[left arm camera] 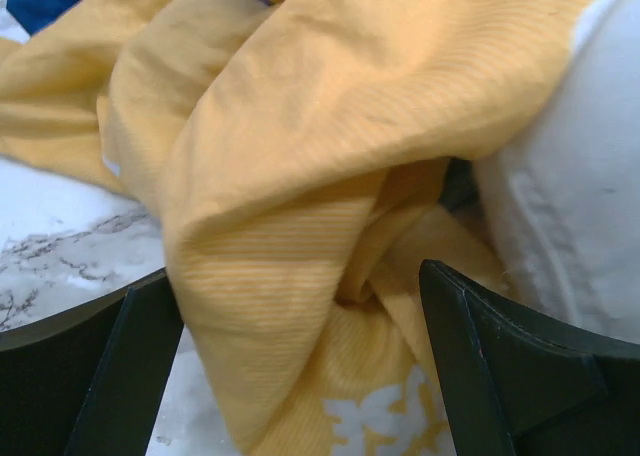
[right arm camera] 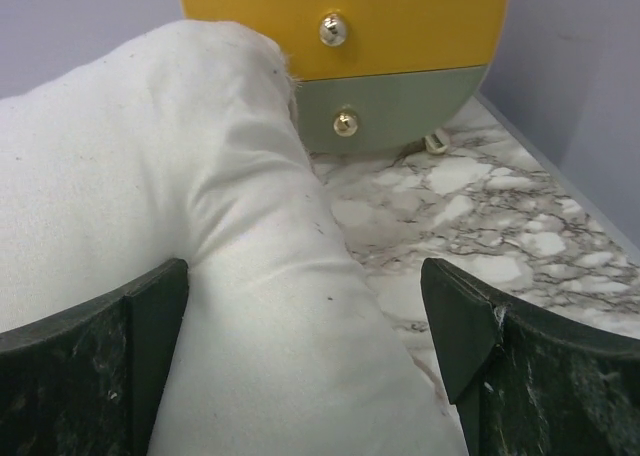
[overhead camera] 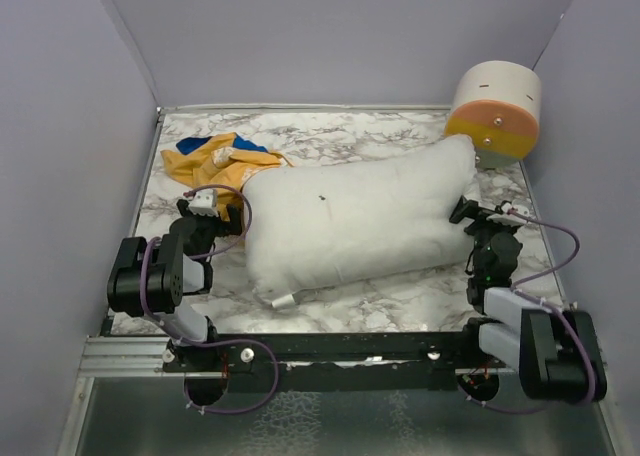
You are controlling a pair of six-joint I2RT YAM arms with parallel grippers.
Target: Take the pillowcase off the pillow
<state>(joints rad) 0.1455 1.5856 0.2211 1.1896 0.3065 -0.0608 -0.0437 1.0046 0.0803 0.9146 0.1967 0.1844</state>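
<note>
Wide-set jaws are seen on both arms, and nothing is clamped in either. Between the spread fingers of the left gripper point(left arm camera: 297, 281) a bunched fold of the pillowcase point(overhead camera: 222, 160) is framed. The yellow-orange cloth lies loose there and is not pinched. In that wrist view a pale floral print is seen at six o'clock and a strip of blue at eleven o'clock.

From above, the pillowcase is seen crumpled in a heap on the marble table point(overhead camera: 400, 136), at ten o'clock of the pillow point(overhead camera: 350, 221) and touching its left end. The pillow is laid across the middle of the table, plain white over all that is visible, with a small tag point(overhead camera: 283, 301) at its near edge, toward seven o'clock.

The right gripper point(right arm camera: 302, 271) is set at the pillow's right end, at three o'clock, and a corner of the white cushion is framed between its parted fingers. Whether the pads touch the cushion cannot be told. The cream-and-orange cylinder point(overhead camera: 495, 106) is placed at one o'clock of the pillow, just beside that corner.
</note>
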